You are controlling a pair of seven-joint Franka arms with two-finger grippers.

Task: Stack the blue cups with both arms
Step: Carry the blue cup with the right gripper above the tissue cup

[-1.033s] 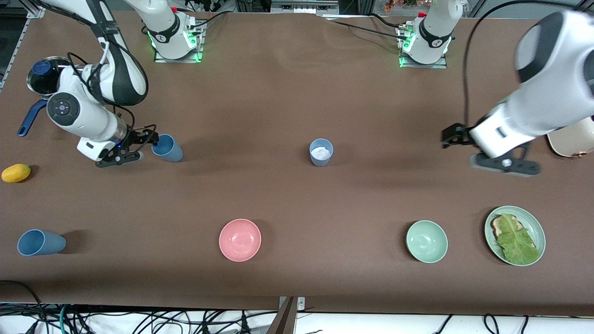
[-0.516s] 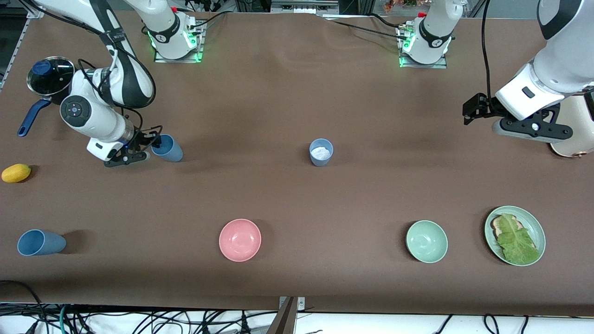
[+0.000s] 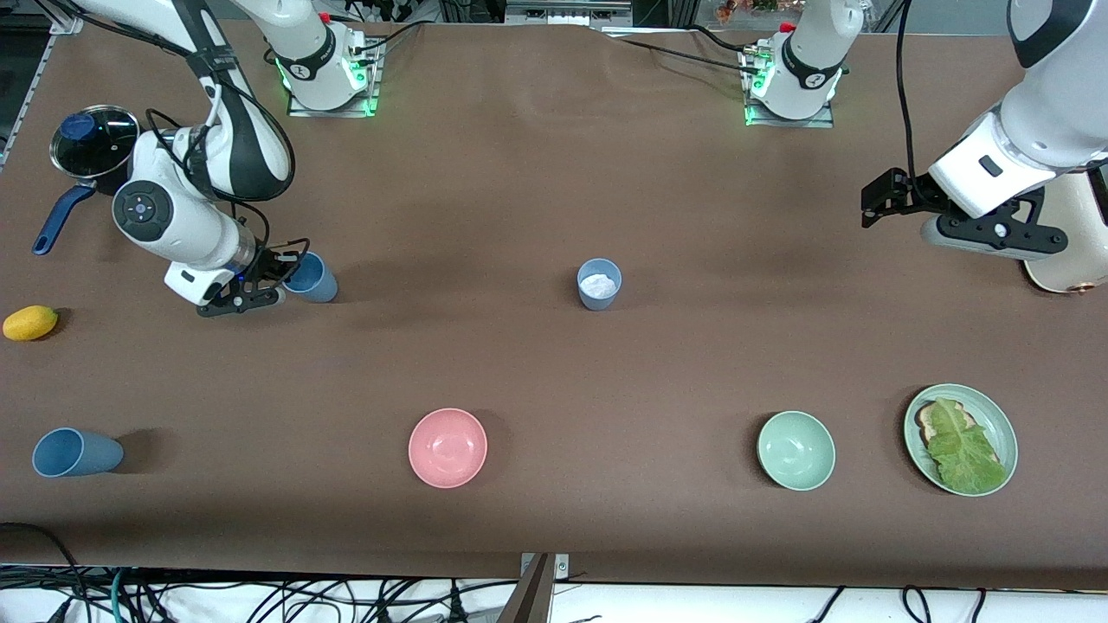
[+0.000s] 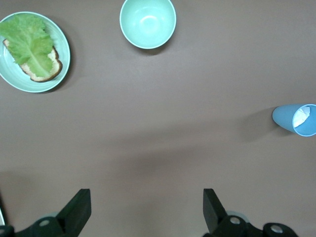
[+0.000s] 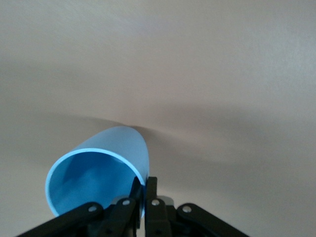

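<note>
Brown tabletop is carrying three blue cups. Right gripper (image 3: pixel 275 279) is pinching the rim of a medium blue cup (image 3: pixel 310 277) toward the right arm's end; the paler cup (image 3: pixel 599 284) with white inside is standing mid-table. Left gripper (image 4: pixel 145 210) is hanging wide open over bare cloth.

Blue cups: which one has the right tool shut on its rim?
The cup near the pan. The right tool pinches its rim; the other two stand free.

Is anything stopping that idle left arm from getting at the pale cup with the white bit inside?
Probably not. The left gripper hangs open over bare table, and nothing stands between it and the pale cup.
</note>
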